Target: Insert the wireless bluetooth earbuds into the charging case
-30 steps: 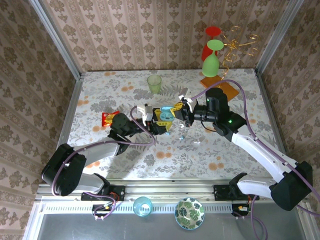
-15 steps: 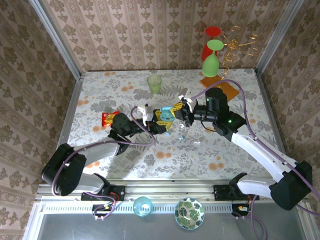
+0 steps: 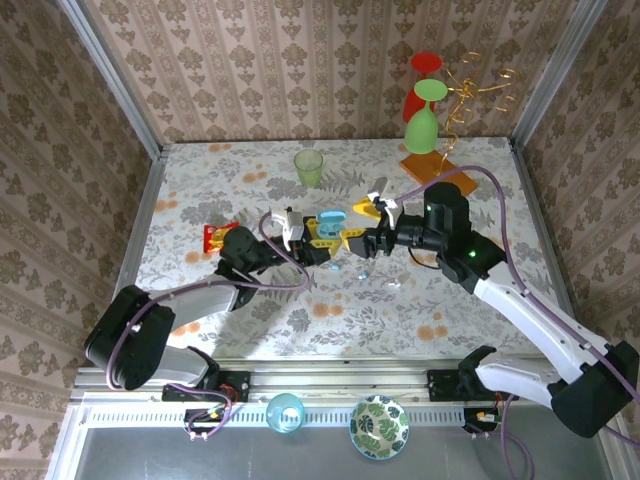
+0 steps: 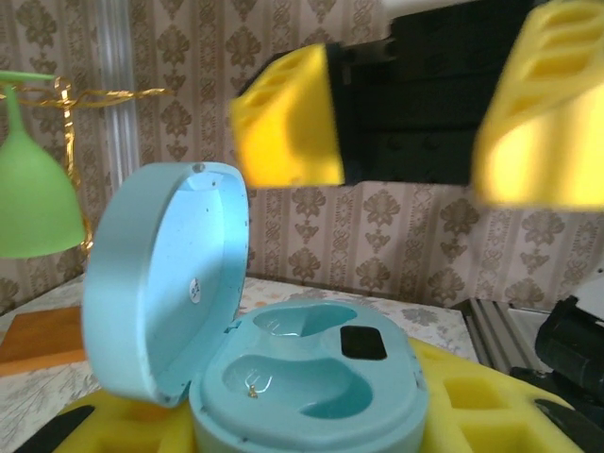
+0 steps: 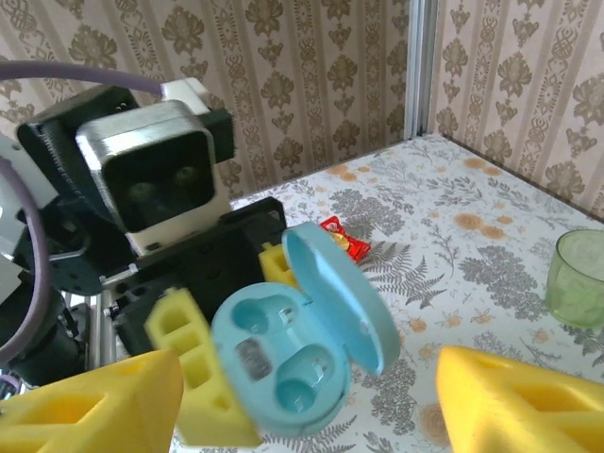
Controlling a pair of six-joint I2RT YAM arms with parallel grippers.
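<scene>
The pale-blue charging case (image 4: 311, 377) stands with its lid (image 4: 160, 274) open, and both wells look empty. My left gripper (image 4: 311, 420) is shut on the case's base with its yellow fingers (image 4: 491, 406). In the top view the case (image 3: 330, 222) sits mid-table between the two grippers. My right gripper (image 3: 358, 226) is open just right of it, nothing between its yellow fingers (image 5: 85, 406). The right wrist view also looks into the case (image 5: 283, 363). Two tiny pale earbuds (image 3: 365, 268) lie on the table near the case, the second earbud (image 3: 393, 284) further right.
A green cup (image 3: 309, 167) stands behind the case. A red wrapper (image 3: 216, 236) lies to the left. Green and red glasses (image 3: 422, 125) and an orange-brown wooden stand base sit at the back right corner. Walls close in on three sides of the table.
My right gripper has opened but is still close beside the case. The left gripper and the case have hardly moved.
</scene>
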